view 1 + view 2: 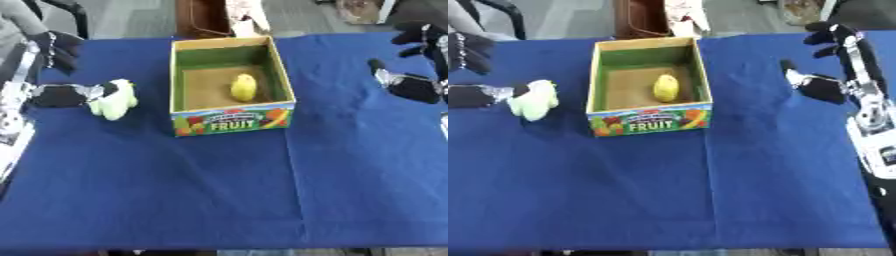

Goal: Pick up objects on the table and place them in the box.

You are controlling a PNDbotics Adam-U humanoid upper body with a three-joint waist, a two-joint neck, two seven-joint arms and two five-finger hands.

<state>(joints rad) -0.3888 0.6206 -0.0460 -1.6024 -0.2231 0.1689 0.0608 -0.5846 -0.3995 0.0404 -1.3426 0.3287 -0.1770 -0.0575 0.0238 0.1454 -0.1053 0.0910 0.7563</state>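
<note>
Left eye view shows the left hand [61,95] at frame left, fingers open above a pale green toy [114,100] beside the box [232,122]; it looks soft and light, best gripped mid-body.

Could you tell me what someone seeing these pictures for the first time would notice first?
The eye goes first to the open cardboard box marked FRUIT, at the middle of the blue table, with a yellow fruit lying inside it. Just left of the box, the left hand hangs open above a pale green object on the table surface. The right hand hangs open over the table's right side, holding nothing.
</note>
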